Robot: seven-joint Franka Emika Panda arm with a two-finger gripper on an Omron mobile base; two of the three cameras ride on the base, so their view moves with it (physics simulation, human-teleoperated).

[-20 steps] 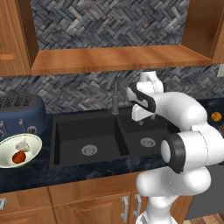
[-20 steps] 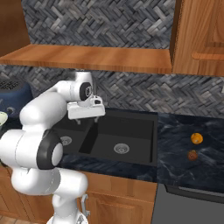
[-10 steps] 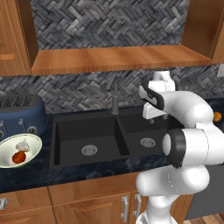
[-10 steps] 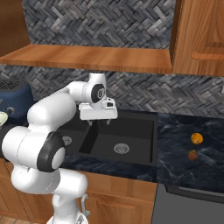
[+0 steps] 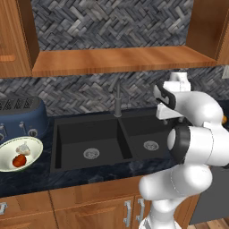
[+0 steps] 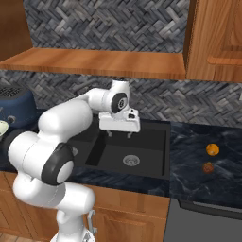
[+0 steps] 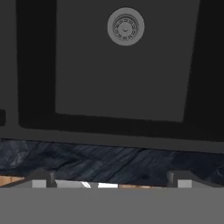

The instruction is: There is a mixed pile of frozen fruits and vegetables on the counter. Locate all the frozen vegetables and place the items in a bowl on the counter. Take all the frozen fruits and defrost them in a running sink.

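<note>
Red-orange and cream show together inside the bowl [image 5: 18, 154] at the far left of the counter [image 6: 203, 182]: the tomato-like ball [image 5: 18, 161] and the pale garlic-like bulb [image 5: 23, 150] both lie in its cream-white hollow, touching or nearly so, which I judge to mean the vegetable half of the job is finished. The fruit half looks untouched. Two small orange pieces sit on the dark marbled stone to the right of the sink [image 6: 134, 146], the brighter orange fruit [image 6: 212, 149] farther back and a duller orange fruit [image 6: 207, 167] nearer the front edge, close together and well apart from the basins. Both basins appear empty, the right one showing only its round drain [image 7: 125, 26], and I can see no water coming from the slim faucet [image 5: 117, 100], so running it seems to be left as well. The gripper [image 6: 119, 133] hangs above the right basin with its jaws spread fully wide and nothing between them, the fingertips [image 7: 43, 178] framing bare black sink floor and the strip of counter at the near edge. From here the arm would need to carry across to the right to reach the first fruit. A blue toaster [image 5: 20, 116] stands behind the bowl, clear of everything.
</note>
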